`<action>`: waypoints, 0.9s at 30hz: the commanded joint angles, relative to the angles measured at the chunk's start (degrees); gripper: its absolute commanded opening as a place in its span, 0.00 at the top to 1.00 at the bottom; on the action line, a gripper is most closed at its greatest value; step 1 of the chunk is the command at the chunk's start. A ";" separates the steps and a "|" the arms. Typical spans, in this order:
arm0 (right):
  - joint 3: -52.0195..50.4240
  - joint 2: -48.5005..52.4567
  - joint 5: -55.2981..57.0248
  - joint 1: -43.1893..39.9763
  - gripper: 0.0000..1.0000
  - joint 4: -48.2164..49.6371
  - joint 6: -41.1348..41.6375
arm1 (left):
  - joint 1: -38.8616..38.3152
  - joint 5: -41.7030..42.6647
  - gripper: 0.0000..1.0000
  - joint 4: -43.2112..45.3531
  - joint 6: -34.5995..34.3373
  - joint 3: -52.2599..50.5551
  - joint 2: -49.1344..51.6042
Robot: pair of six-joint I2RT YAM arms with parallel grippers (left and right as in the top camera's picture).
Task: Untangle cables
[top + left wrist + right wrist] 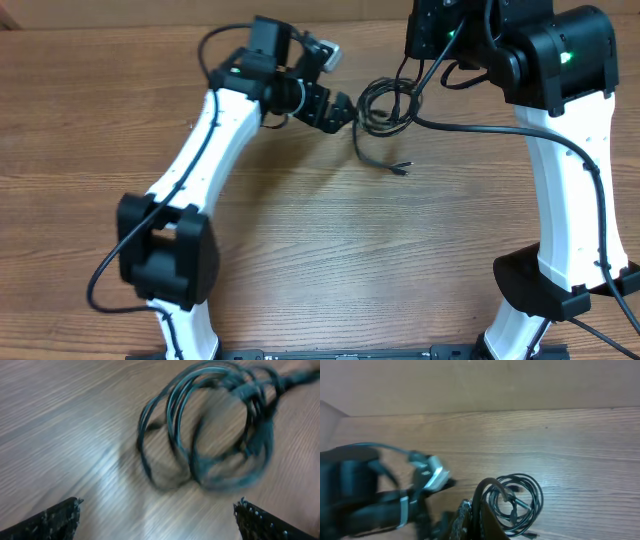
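Observation:
The cables (386, 104) hang as a small black coil over the back middle of the table, with one strand and its plug end (400, 168) trailing toward the front. My left gripper (345, 110) sits just left of the coil. In the left wrist view it (160, 517) is open wide, and the coil (210, 430) hangs in the air ahead of it, untouched. In the right wrist view my right gripper (477, 520) is shut on one strand that arches up (487, 487) from the coil (517, 502). In the overhead view its fingers are hidden under the wrist.
A thick black arm wire (480, 128) runs from near the coil to the right arm (565, 170). The left arm (215, 130) slants across the left side and shows blurred in the right wrist view (370, 490). A wall (480, 385) bounds the table's far edge.

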 commanded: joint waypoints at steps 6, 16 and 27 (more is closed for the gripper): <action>1.53 -1.97 -2.01 -0.02 0.96 -0.20 0.24 | 0.61 0.57 0.01 2.69 -2.21 0.04 1.38; 1.53 -1.97 -2.73 -0.02 0.96 -0.17 0.24 | -1.11 0.68 0.01 1.84 -2.21 0.04 1.40; 1.53 -1.97 -2.86 -0.02 0.96 -0.17 0.24 | -2.45 0.55 0.01 1.70 -2.21 0.02 1.42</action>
